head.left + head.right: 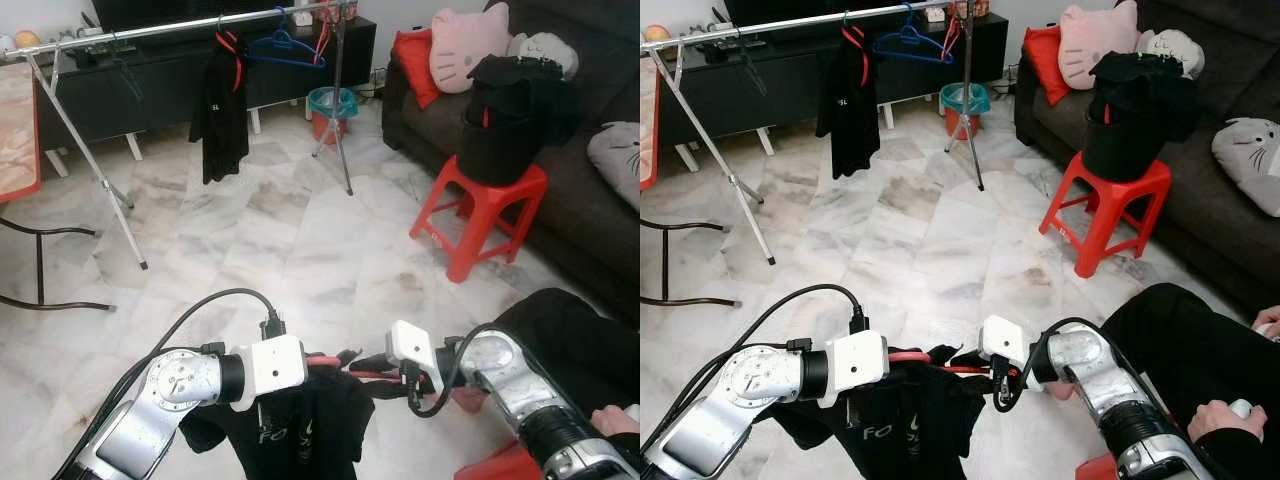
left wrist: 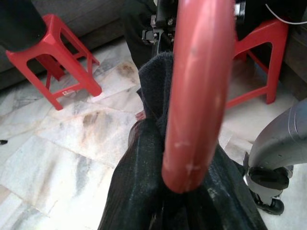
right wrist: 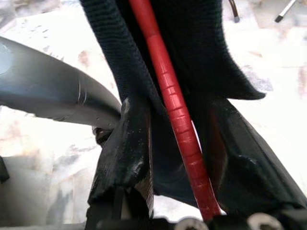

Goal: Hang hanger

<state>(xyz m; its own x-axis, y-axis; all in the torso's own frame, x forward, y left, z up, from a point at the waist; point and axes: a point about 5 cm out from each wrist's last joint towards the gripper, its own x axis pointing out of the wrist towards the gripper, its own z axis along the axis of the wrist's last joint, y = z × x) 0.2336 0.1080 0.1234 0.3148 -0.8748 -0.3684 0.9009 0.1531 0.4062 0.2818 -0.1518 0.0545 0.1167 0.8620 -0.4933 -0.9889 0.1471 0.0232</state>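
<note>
A red hanger (image 1: 325,359) carrying a black garment (image 1: 300,425) hangs low in front of me, between my two grippers. My left gripper (image 1: 318,362) holds one end of it; the red bar (image 2: 196,96) runs close along the left wrist view over the black cloth (image 2: 144,191). My right gripper (image 1: 368,366) comes in from the other side. In the right wrist view its black fingers (image 3: 125,153) flank the red hanger (image 3: 178,115) and the cloth. The silver clothes rail (image 1: 180,28) stands far off at the back of the room.
On the rail hang a black garment (image 1: 220,100), a blue hanger (image 1: 285,45) and a red hanger (image 1: 324,40). A red stool (image 1: 480,205) bearing a black bucket stands by the dark sofa (image 1: 600,210). A person's leg (image 1: 580,340) and hand (image 1: 612,420) are close on my right. A table (image 1: 15,120) stands at left.
</note>
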